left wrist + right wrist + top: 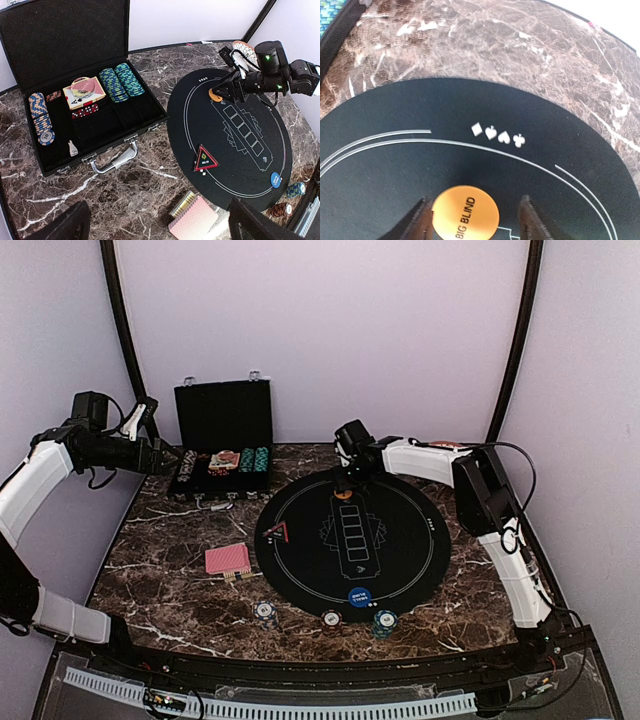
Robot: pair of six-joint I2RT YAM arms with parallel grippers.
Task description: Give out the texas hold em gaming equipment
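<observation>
A robot test booth of the lab sort: plain pale walls [320, 330] enclose a marble-patterned table [170, 570], black poles [118, 320] curve up its back corners, and the white left arm [35, 480] and right arm [505, 550] are bolted at its near edge by a ribbed cable track [300, 708]. The props are staged: an open chip case [65, 40] ahead of the left gripper's [159, 202] jaws, an orange BIG BLIND disc [465, 220] between the right gripper's [473, 200] jaws.

White arm shells [30, 485], black joints, black cables.
</observation>
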